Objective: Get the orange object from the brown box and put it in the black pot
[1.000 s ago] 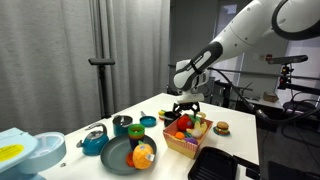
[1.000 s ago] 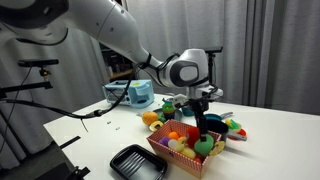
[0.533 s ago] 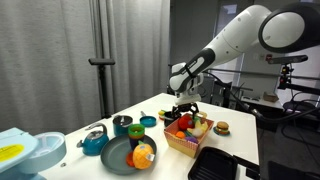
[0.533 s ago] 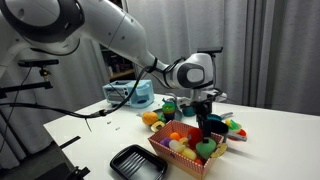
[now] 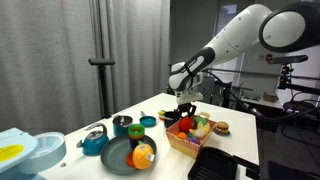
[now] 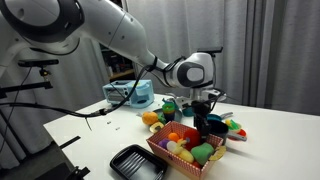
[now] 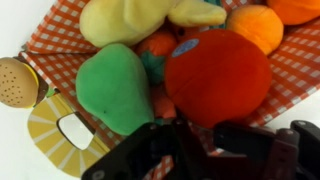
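The brown box (image 5: 190,143) (image 6: 165,155), lined with red-checked cloth (image 7: 55,45), holds several toy foods. In the wrist view a small rounded orange object (image 7: 255,25) lies at the far corner, beyond a big red piece (image 7: 215,75) and a green pear (image 7: 112,88). My gripper (image 7: 192,138) (image 5: 185,110) (image 6: 207,122) reaches down into the box with its dark fingers (image 7: 135,152) close together at the near side of the red piece. A sliver of orange-red shows just ahead of them, and I cannot tell whether they hold anything. The black pot (image 5: 122,126) stands right by the box.
A dark round plate (image 5: 118,158) carries a larger orange fruit (image 5: 143,155). Teal pans (image 5: 148,122) (image 5: 95,143) stand near the pot. A black tray (image 5: 215,166) (image 6: 138,161) lies by the box, and a toy burger (image 5: 222,128) (image 7: 15,82) sits beside it.
The fingers stood wide apart over the box and have drawn much closer together. The arm has barely moved.
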`<state>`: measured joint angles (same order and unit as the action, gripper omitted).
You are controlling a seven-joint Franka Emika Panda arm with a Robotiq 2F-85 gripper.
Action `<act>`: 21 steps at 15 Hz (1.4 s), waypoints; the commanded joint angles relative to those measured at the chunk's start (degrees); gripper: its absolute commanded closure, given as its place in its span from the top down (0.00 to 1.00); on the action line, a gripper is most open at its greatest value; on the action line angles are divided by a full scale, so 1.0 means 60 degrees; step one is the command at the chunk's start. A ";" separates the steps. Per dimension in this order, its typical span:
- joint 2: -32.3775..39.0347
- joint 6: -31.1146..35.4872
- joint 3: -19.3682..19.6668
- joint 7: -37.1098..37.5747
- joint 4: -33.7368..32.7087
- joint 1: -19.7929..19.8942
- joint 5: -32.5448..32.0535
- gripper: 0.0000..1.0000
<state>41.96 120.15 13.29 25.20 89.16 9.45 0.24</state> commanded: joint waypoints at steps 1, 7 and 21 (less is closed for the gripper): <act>-0.0460 -0.0300 -0.0169 -0.0863 0.0325 0.0253 0.0234 0.00; -0.1536 -0.0071 -0.0345 -0.1721 0.1186 0.0269 0.0408 0.00; -0.2644 0.1483 -0.0512 -0.1913 0.3193 0.0293 0.0969 0.93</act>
<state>28.45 124.44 11.13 15.81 103.31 10.14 3.42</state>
